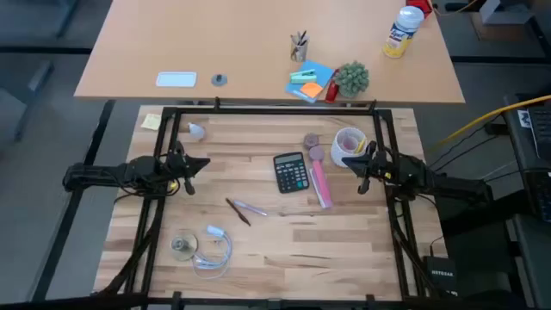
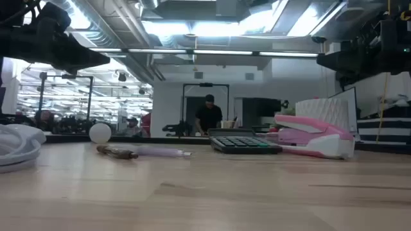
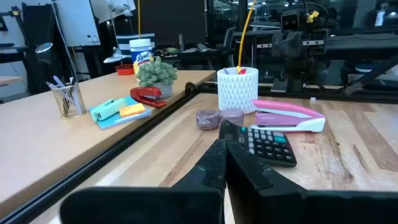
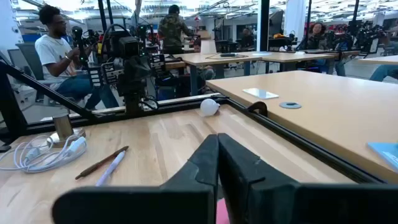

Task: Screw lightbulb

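Note:
The small white lightbulb (image 1: 197, 132) lies on its side near the table's far left corner; it also shows in the low view (image 2: 100, 133) and in the right wrist view (image 4: 209, 107). The white socket with its looped cord (image 1: 213, 245) lies on the table at the near left (image 4: 43, 151). My left gripper (image 1: 200, 164) hovers shut above the table's left side, holding nothing (image 3: 222, 149). My right gripper (image 1: 358, 164) hovers shut above the right side, also holding nothing (image 4: 216, 144).
A black calculator (image 1: 291, 172), a pink stapler (image 1: 320, 185), a white cup (image 1: 349, 142), two pens (image 1: 245, 210) and two round greyish discs (image 1: 182, 246) lie on the table. A black frame (image 1: 275, 108) edges the work area. People stand in the room beyond.

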